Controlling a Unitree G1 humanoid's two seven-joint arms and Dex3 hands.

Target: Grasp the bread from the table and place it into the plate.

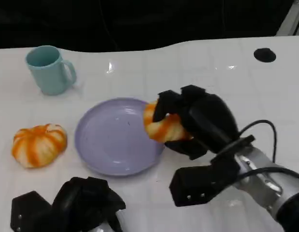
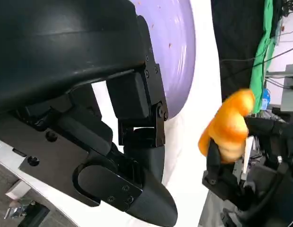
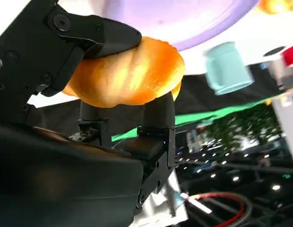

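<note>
A: Right hand (image 1: 190,121)?
B: Grasping the golden-orange twisted bread roll (image 1: 161,126), raised over the round lilac plate's (image 1: 110,140) right rim.
A: Left hand (image 1: 84,205)?
B: Low, fingers curled in, holding nothing.

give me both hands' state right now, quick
Left hand: low at the near table edge, holding nothing; open or closed cannot be told.
Right hand: gripping the golden-orange twisted bread roll over the round lilac plate's edge.

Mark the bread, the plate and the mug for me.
bread (image 1: 161,128): head view, on its striped crust between the fingers.
plate (image 1: 113,140): head view, on its bare purple middle.
mug (image 1: 45,72): head view, on its teal side wall.
</note>
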